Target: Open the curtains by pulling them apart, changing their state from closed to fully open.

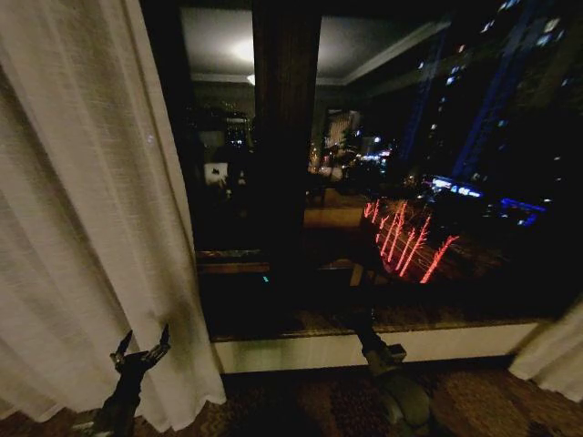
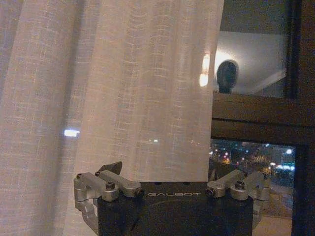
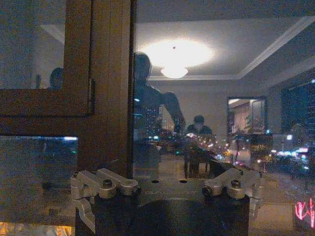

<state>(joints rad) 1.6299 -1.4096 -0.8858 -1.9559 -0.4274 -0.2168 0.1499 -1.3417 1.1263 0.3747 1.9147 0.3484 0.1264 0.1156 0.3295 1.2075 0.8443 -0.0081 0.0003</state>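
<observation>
While the left gripper [image 1: 141, 350] stands upright at lower left, jaws spread and empty, before the curtains [image 1: 82, 209], the right gripper [image 1: 364, 330] faces the dark window frame [image 1: 284, 137]; its jaws are open and empty too.

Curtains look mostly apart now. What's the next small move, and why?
Probably a short push further left with the left gripper. Its fingers are open, holding nothing, low in front of the left curtain, whose edge still overlaps the window glass. The right curtain sits far aside; the right gripper hangs by the sill.

Sheer cream curtains [image 1: 82, 209] parted, bunched at window's sides.
</observation>
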